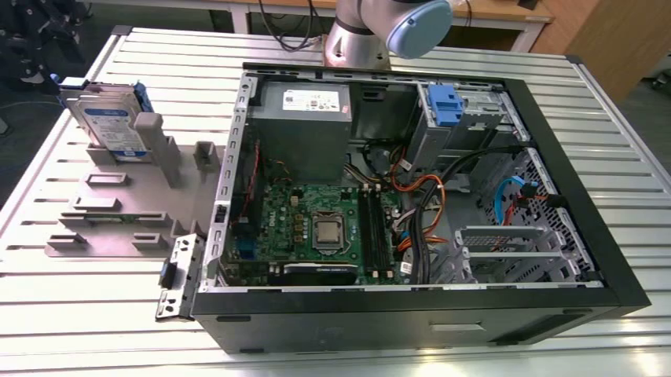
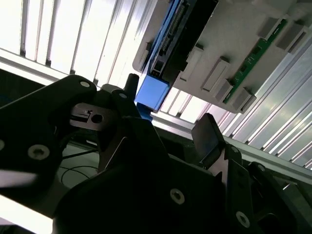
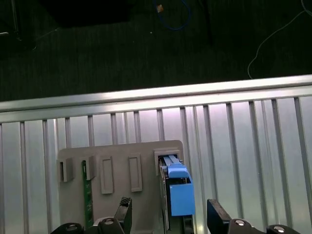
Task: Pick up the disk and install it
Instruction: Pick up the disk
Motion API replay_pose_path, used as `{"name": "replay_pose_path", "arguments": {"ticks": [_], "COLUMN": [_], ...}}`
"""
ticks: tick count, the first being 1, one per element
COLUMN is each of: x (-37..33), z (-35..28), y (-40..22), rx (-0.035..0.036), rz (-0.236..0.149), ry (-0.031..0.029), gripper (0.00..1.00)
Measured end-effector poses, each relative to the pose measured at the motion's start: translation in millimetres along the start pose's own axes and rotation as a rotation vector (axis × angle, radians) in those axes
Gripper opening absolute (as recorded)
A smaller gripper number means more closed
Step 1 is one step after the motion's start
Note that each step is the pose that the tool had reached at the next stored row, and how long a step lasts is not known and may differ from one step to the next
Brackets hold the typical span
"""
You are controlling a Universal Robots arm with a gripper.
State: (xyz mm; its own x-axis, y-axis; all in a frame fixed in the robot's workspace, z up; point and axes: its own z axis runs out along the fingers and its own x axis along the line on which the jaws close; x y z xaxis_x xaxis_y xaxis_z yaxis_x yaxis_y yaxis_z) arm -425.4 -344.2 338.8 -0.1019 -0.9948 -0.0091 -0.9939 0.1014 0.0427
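Ribbed metal tabletop (image 1: 94, 314), dark carpeted floor (image 3: 97, 44) beyond its edge, wooden desk (image 1: 493, 12) behind.

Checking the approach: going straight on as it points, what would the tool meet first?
Likely the disk, standing in the grey holder just ahead of the open tool; depth is unclear.

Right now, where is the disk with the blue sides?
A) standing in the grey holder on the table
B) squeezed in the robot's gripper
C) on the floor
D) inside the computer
A: the disk stands on its edge in the grey holder on the table. In the first wrist view the gripper is open, with a finger on each side of the disk but not clamping it.
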Motion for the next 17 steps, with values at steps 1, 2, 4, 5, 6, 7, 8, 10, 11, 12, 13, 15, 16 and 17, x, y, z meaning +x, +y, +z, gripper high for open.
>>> {"name": "replay_pose_path", "arguments": {"ticks": [1, 2, 4, 5, 6, 7, 8, 10, 11, 12, 13, 15, 16, 17], "x": [0.0, -0.1, -0.2, -0.2, -0.6, -1.0, -1.4, -1.3, -1.3, -1.2, -1.3, -1.2, -1.2, -1.2], "z": [1.3, 2.4, 4.2, 5.3, 6.2, 7.0, 7.7, 9.8, 10.6, 11.5, 12.4, 13.5, 14.1, 14.8], "y": [0.1, 0.1, 0.4, 0.8, 1.8, 3.4, 4.8, 7.2, 7.5, 7.8, 7.9, 7.9, 7.8, 7.8], "rx": [0.0005, 0.0016, 0.0065, 0.0095, 0.0118, 0.0134, 0.0142, 0.0158, 0.0171, 0.018, 0.0185, 0.02, 0.0202, 0.0202], "rz": [-0.005, -0.011, -0.02, -0.022, -0.023, -0.023, -0.023, -0.024, -0.025, -0.025, -0.028, -0.045, -0.058, -0.072], "ry": [-0.0007, -0.0009, -0.0009, -0.0012, -0.0017, -0.0025, -0.0034, -0.0071, -0.0081, -0.0086, -0.0089, -0.0084, -0.0079, -0.0075], "gripper": [0.71, 0.71, 0.71, 0.71, 0.71, 0.71, 0.71, 0.71, 0.71, 0.71, 0.71, 0.71, 0.71, 0.71]}}
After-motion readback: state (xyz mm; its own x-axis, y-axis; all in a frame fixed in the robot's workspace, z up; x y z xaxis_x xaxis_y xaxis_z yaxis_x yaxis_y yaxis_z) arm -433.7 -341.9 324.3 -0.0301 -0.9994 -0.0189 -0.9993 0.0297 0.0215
